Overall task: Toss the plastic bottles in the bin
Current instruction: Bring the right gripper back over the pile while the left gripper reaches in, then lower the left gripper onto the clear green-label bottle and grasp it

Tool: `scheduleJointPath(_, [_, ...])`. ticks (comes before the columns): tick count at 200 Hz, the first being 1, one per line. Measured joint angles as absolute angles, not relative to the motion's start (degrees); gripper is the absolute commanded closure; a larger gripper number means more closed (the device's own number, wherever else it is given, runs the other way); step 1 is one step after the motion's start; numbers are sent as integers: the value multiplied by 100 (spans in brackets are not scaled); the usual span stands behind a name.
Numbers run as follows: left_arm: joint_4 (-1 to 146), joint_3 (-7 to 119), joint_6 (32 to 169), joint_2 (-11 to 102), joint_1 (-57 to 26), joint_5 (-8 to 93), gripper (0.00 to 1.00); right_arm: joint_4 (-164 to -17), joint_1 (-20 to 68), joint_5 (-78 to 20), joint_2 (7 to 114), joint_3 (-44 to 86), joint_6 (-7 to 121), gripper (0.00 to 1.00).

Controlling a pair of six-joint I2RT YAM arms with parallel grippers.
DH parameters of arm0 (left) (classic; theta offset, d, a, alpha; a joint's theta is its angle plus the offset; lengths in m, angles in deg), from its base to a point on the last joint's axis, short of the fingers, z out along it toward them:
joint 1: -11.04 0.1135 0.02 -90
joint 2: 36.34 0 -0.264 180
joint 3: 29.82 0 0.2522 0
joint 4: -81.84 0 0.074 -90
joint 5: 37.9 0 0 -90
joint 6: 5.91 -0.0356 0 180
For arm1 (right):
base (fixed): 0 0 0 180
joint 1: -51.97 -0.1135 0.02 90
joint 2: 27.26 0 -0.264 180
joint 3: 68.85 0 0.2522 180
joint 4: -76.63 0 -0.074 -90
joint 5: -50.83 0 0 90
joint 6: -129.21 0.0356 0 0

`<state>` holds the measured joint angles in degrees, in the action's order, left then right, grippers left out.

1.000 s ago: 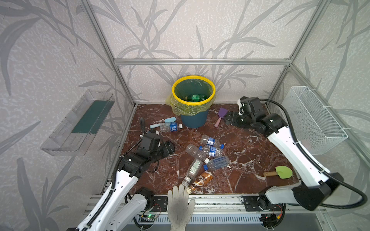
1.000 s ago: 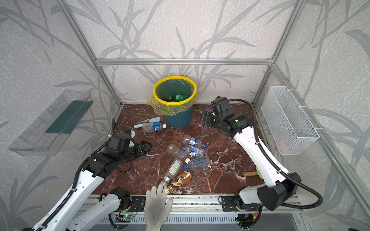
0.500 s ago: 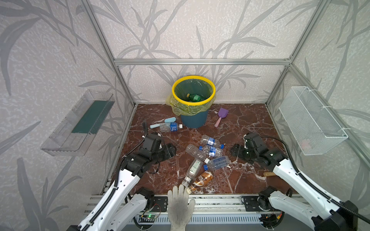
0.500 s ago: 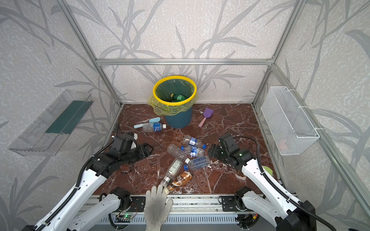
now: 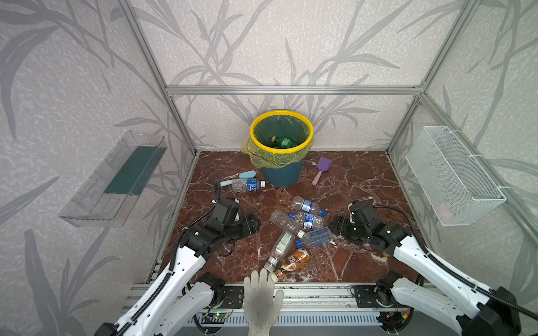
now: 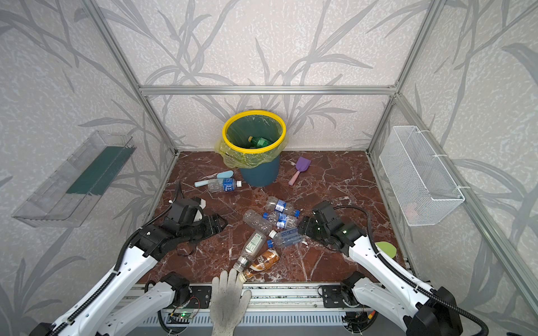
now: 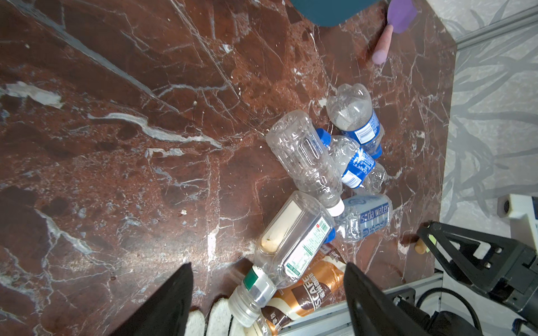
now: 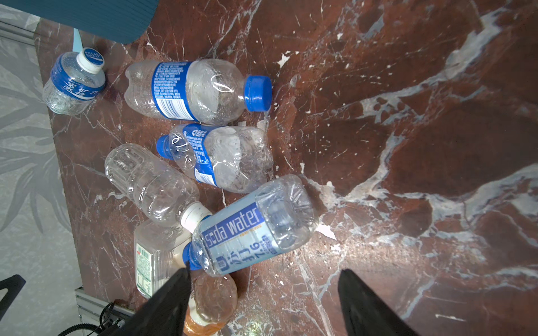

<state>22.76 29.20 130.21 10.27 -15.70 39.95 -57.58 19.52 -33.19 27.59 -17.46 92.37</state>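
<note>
where bottles (image 5: pixel 283 221) overlap, coffee bottle (image 5: pixel 297 259) partly hidden, wrist views crop bin (image 7: pixel 329 11)

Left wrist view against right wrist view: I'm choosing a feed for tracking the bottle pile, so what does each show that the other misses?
Only the left wrist view shows the purple toy shovel with a pink handle and the fingertips of the white knit glove. Only the right wrist view shows the small clear bottle with a blue label and white cap. Both show the base of the dark teal bin, the clear "soda water" bottle and the red-brown marble tabletop.
</note>
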Motion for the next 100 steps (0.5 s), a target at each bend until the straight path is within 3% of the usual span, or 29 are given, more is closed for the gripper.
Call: scheduleJointPath(100, [2724,2920,13026,2116,-3297,4642,16,-6016,1902,-3260,2807,-2089,9403,21])
